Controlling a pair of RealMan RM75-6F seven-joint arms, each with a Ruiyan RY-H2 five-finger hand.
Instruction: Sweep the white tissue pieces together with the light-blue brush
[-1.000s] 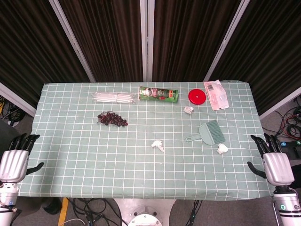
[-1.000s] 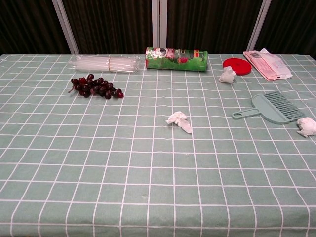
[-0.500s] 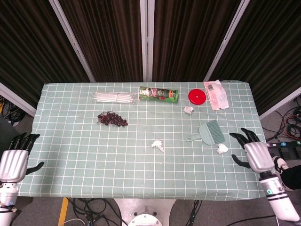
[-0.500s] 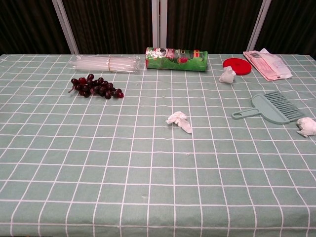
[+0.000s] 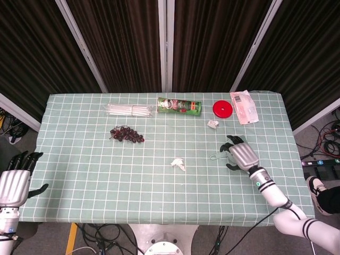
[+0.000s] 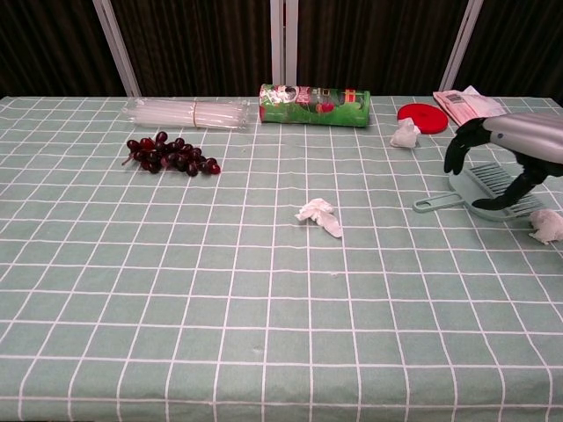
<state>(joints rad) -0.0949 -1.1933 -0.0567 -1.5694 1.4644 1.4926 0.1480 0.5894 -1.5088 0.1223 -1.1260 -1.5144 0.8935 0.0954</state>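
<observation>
Light-blue brush [image 6: 489, 188] now sits under my right hand [image 6: 503, 149]; half a second ago that hand was at the worktop's [image 5: 79, 175] right edge, well apart from it, and a second ago straddling that edge. It has swung in over the brush head, fingers curled down around it, thumb on the near side. No firm grip shows: the brush lies flat on the cloth, handle poking out toward the centre, fingers spread above it and holding nothing. Left hand [image 5: 15, 183] idle off the left corner, fingers apart, empty. Tissue pieces unswept: one mid-worktop [image 6: 319, 215], one near the red lid [image 6: 405, 134], one just right of the brush [image 6: 547, 225]. My reading: the reach is still under way, the grasp comes next, and sweeping has not begun.
</observation>
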